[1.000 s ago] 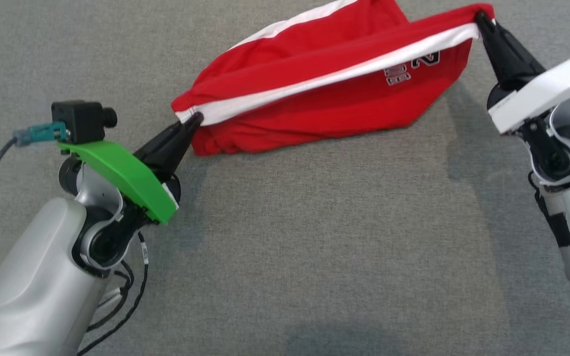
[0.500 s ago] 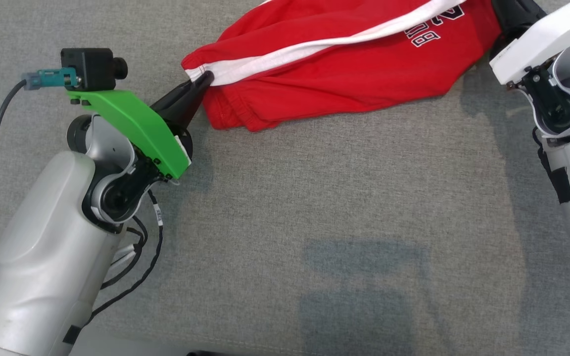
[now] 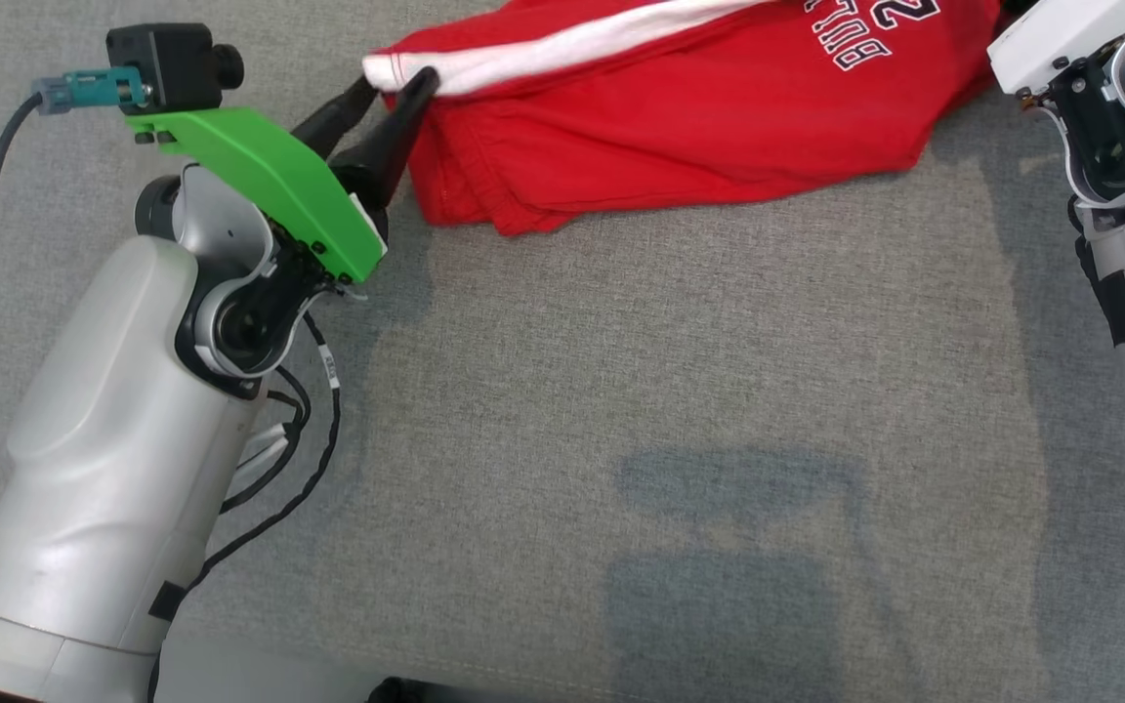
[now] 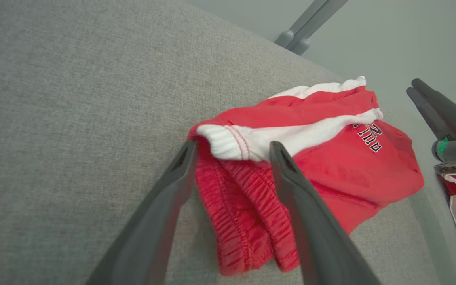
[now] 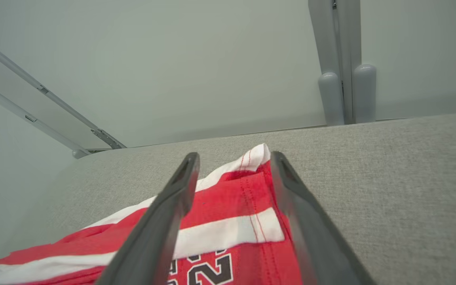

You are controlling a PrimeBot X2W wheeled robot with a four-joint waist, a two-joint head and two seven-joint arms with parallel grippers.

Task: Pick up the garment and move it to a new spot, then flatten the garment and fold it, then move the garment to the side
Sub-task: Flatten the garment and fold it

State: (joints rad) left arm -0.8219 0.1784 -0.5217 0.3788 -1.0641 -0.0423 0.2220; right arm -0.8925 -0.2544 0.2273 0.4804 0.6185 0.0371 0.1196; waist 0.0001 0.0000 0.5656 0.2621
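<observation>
One red garment (image 3: 680, 127) on one grey cushioned surface (image 3: 621, 391). Two grippers, left gripper (image 3: 396, 81) and right gripper (image 5: 234, 157), with four dark fingers (image 4: 315, 221) in all (two apiece). One green bracket (image 3: 260, 181) carrying one small black camera (image 3: 167, 63). Two rounded grey posts (image 5: 329, 99) beyond it.

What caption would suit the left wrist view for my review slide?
Left gripper open, straddling the white-banded corner of the red garment lying on the grey fabric surface.
</observation>
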